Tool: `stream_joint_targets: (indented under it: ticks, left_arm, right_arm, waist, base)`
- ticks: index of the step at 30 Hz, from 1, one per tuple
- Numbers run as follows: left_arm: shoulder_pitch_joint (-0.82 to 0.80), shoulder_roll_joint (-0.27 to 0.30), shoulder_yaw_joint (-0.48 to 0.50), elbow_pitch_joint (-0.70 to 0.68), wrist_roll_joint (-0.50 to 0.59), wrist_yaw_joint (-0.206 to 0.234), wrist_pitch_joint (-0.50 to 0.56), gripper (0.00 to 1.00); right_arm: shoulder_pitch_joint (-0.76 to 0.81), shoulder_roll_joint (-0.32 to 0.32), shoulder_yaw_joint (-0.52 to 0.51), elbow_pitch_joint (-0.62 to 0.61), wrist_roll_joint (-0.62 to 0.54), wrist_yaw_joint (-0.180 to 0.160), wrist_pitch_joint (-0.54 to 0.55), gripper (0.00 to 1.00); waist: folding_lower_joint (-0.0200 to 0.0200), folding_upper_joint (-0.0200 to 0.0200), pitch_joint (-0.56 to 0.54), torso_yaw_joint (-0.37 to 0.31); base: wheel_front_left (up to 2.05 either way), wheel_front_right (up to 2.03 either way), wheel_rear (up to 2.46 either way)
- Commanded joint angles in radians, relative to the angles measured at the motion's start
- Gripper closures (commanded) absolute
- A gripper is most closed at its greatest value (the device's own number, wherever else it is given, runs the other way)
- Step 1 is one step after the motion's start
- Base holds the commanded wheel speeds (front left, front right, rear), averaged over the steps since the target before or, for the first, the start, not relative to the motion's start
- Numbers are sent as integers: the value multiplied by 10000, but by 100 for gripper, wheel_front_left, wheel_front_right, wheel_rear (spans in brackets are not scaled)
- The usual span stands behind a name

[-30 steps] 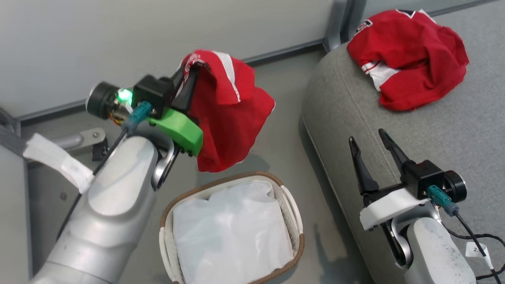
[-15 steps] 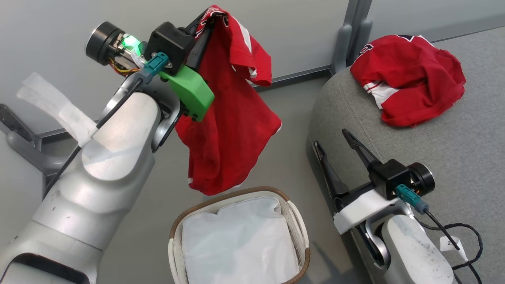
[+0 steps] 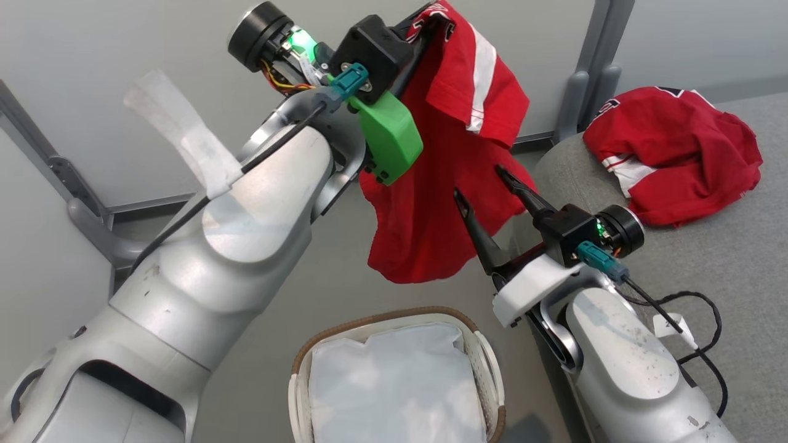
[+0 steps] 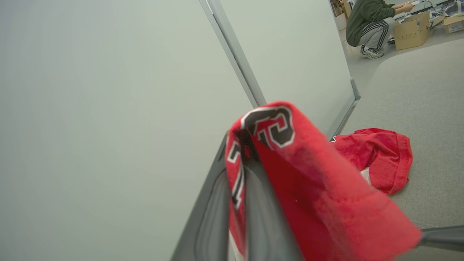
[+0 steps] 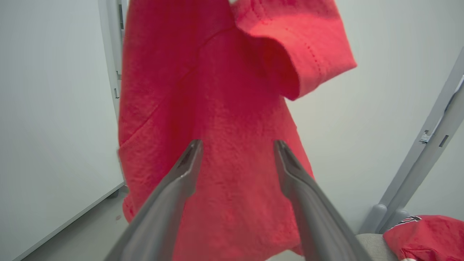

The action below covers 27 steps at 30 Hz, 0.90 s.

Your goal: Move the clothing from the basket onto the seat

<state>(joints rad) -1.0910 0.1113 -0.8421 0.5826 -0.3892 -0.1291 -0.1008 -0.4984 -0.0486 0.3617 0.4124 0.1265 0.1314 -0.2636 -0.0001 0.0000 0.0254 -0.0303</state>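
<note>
My left gripper [image 3: 425,21] is raised high and shut on a red jersey [image 3: 443,203], which hangs free above the floor, left of the sofa. In the left wrist view the jersey's printed letters [image 4: 270,127] drape over the left gripper [image 4: 235,141]. My right gripper [image 3: 477,181] is open, its fingers spread just in front of the hanging cloth [image 5: 217,90], with nothing between the fingertips of the gripper [image 5: 237,145]. A second red jersey [image 3: 677,154] lies crumpled on the grey sofa [image 3: 708,264]. The basket [image 3: 394,315] below holds just its white liner [image 3: 394,381].
Pale wall panels with a grey metal post [image 3: 591,67] stand behind the sofa. A black cable [image 3: 695,301] trails from my right arm over the cushion. Far off in the left wrist view a person [image 4: 369,25] crouches by cardboard boxes [image 4: 406,30].
My left arm has lifted the jersey higher and carried it rightwards towards the sofa. The right gripper has risen from the sofa's edge up to the hanging cloth. The head camera has shifted too.
</note>
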Motion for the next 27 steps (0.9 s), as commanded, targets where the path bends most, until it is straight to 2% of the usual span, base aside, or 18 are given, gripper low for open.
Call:
stream_joint_targets:
  ticks: [1,6,13,21,22,23,25,26,27]
  left_arm:
    - [-200,-86,-104,49,-147,-24,8,100]
    - [-450,-368,-564,165,-480,-17,9,100]
    - [-554,-533,-979,-6,-1196,-12,67,100]
    - [-666,-597,-1225,-284,-1728,-12,46,100]
    - [-674,-600,-1236,-322,-1812,-12,41,100]
    - [-674,-604,-1234,-356,-1913,-5,37,100]
    - [-698,-610,-1272,-392,-2015,32,44,100]
    - [-697,-611,-1280,-393,-2069,44,51,100]
    - [-684,-611,-1281,-387,-2136,59,61,100]
  right_arm:
    - [-180,-33,114,182,87,-14,-16,0]
    - [-693,-35,549,771,-166,-14,-16,0]
    - [-1038,-35,413,1020,-777,-14,-16,0]
    - [-1345,-33,93,1602,-949,-14,-16,0]
    - [-1401,-35,114,1762,-891,-14,-16,5]
    - [-1486,-33,139,1878,-843,-14,-16,51]
    - [-1592,-33,228,2092,-770,-14,-16,78]
    - [-1640,-35,274,2167,-737,-14,-16,100]
    - [-1694,-36,311,2236,-689,-14,-16,100]
  waist:
    - [1,0,-94,192]
    - [1,0,-160,434]
    - [1,0,-330,744]
    - [1,0,-499,1060]
    - [1,0,-508,1083]
    - [1,0,-512,1103]
    - [1,0,-510,1128]
    - [1,0,-505,1130]
    - [1,0,-495,1127]
  base:
    - [0,0,0]
    - [0,0,0]
    - [0,0,0]
    - [0,0,0]
    - [0,0,0]
    - [0,0,0]
    - [0,0,0]
    - [0,0,0]
    - [0,0,0]
